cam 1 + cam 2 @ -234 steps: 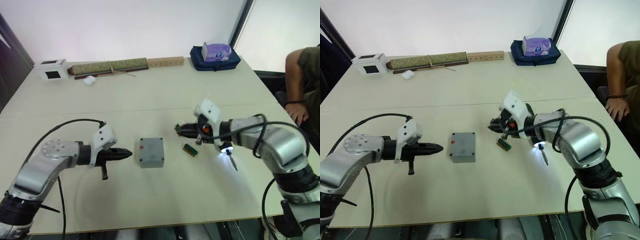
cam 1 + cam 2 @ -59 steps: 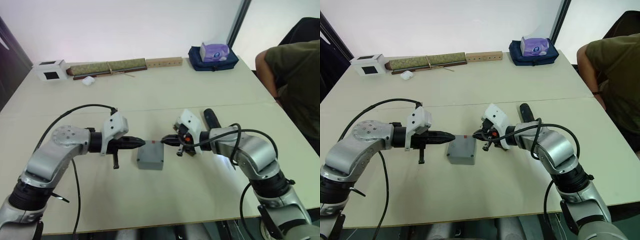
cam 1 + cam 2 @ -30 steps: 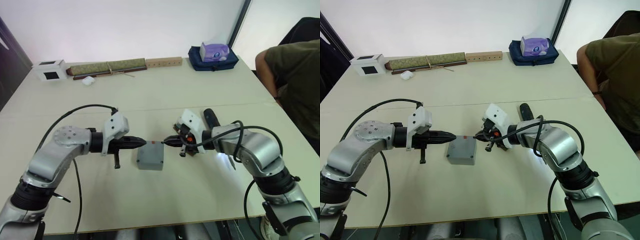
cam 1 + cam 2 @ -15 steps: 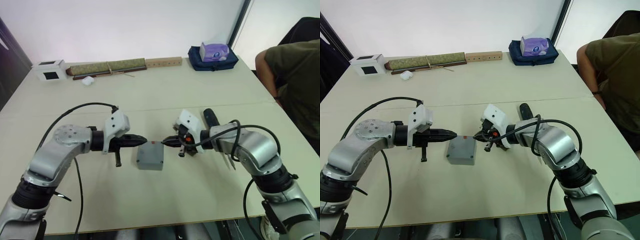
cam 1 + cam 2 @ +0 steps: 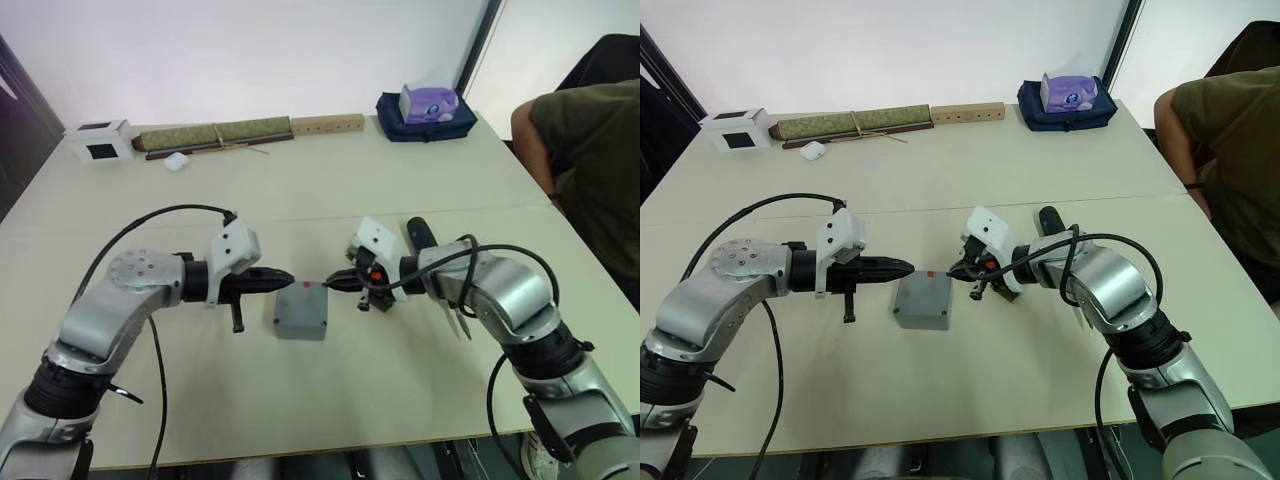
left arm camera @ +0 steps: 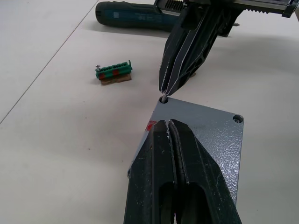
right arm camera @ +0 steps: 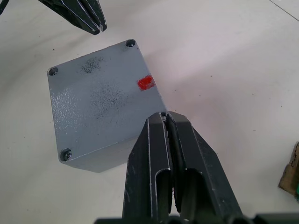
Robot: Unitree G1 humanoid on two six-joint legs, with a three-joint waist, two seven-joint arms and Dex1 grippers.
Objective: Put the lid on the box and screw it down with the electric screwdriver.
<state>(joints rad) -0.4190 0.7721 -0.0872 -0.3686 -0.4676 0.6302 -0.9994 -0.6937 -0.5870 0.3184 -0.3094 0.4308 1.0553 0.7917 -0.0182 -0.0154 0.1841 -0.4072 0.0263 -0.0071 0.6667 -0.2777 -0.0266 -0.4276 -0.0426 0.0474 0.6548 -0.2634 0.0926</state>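
On the table, grey lid covers its box

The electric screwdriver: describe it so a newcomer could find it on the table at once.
Start at the beige table and find the small square grey box near its middle. To the robot's right, beside the right arm, lies the thick black-blue cylindrical electric screwdriver. It is far longer and darker than the little green connector block nearby.

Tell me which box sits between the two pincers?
The small square grey plastic box mid-table; the white carton with a black square sits at the far edge.
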